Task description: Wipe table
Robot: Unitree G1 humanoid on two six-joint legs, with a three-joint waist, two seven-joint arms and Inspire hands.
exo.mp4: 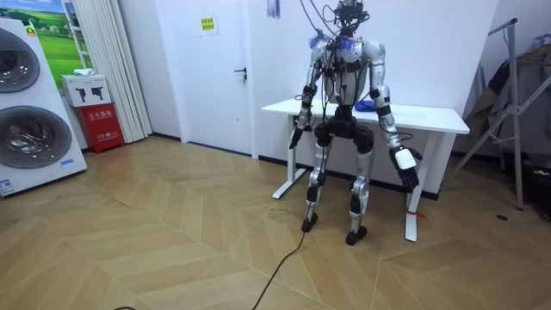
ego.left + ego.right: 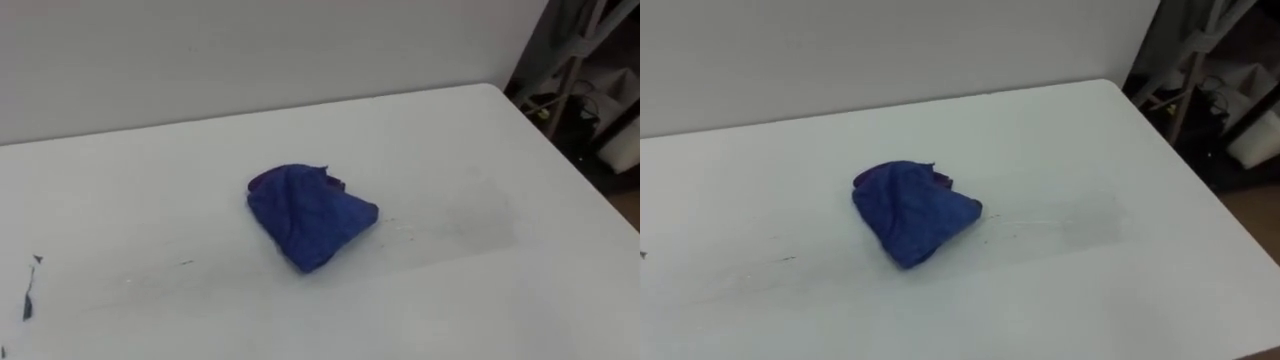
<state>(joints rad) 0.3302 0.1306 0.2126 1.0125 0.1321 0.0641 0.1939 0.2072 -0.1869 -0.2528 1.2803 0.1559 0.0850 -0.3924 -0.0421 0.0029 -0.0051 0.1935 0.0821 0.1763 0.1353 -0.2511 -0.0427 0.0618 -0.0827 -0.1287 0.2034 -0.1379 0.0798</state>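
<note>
A crumpled dark-blue cloth (image 2: 310, 215) lay bunched in a loose heap near the middle of the white table (image 2: 470, 140), whose top bore what looked like faint streaks beside it.

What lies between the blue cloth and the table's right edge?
Nothing stands there. In the left eye view, the stretch from the blue cloth to the right edge of the table is bare white top, with only a faint dull smear.

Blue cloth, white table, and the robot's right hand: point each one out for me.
blue cloth (image 2: 310, 215), left eye view, middle of the bunched heap
white table (image 2: 480, 150), left eye view, bare top right of the cloth
right hand (image 1: 404, 162), room view, middle of the hand
</note>
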